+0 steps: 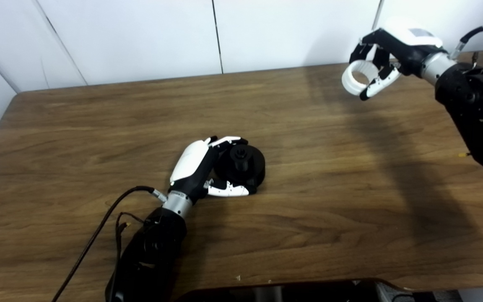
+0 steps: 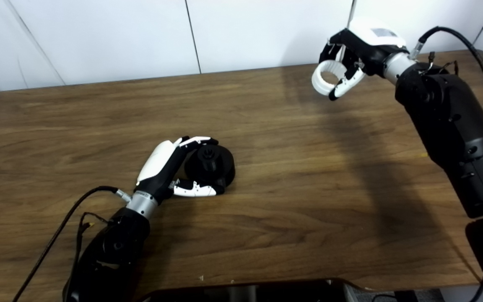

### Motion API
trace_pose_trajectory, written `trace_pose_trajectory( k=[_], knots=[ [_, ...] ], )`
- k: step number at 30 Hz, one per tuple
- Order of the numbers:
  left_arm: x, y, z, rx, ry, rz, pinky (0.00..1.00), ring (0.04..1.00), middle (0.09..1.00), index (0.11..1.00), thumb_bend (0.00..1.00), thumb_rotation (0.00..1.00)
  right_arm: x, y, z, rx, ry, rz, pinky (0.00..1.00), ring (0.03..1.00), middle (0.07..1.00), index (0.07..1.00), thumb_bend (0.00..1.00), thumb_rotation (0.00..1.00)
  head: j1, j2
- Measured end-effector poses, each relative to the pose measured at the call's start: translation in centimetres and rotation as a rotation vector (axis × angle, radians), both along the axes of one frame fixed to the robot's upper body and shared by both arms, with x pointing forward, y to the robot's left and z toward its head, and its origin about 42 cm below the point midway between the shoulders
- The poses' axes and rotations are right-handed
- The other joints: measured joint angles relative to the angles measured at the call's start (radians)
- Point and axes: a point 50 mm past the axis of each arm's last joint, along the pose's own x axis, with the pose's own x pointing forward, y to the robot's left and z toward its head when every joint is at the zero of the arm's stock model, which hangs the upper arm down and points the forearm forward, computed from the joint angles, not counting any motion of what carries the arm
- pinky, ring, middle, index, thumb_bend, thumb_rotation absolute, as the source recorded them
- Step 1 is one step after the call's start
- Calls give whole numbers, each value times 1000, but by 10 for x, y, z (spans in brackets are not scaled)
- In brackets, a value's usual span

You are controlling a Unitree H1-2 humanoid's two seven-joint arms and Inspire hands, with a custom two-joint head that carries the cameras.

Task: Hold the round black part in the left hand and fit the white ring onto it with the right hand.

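The round black part rests on the wooden table near its middle, with a raised hub on top. My left hand is wrapped around its left side, fingers behind it and thumb in front. My right hand is raised above the table's far right corner and is shut on the white ring, which hangs at its fingertips, well away from the black part. The same scene shows in the right eye view, with the ring, the black part and the left hand.
White wall panels stand behind the table's far edge. A black cable runs along the left forearm. A dark object sits at the table's near edge.
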Motion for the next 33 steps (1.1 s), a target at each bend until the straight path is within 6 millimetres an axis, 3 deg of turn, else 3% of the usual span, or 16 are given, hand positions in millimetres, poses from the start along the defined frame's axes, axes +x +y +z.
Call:
trace_pose_trajectory(
  k=[12,24,26,33],
  knots=[
    [0,-2,0,-5,4,2,977,801,749,770,963,279,-20,18,30,16,-48,79,413,420,515,515,517,0,-3,2],
    [0,-2,0,-9,5,3,973,804,750,767,960,270,-32,32,30,54,-67,175,401,414,509,524,517,0,0,3],
    [0,-2,0,-9,5,3,976,805,751,769,963,281,-35,38,33,47,-81,191,503,426,496,521,519,0,1,5],
    [0,-3,0,-11,5,3,977,799,750,767,967,284,-38,56,30,66,-88,242,719,450,474,526,519,0,11,5]
  ],
)
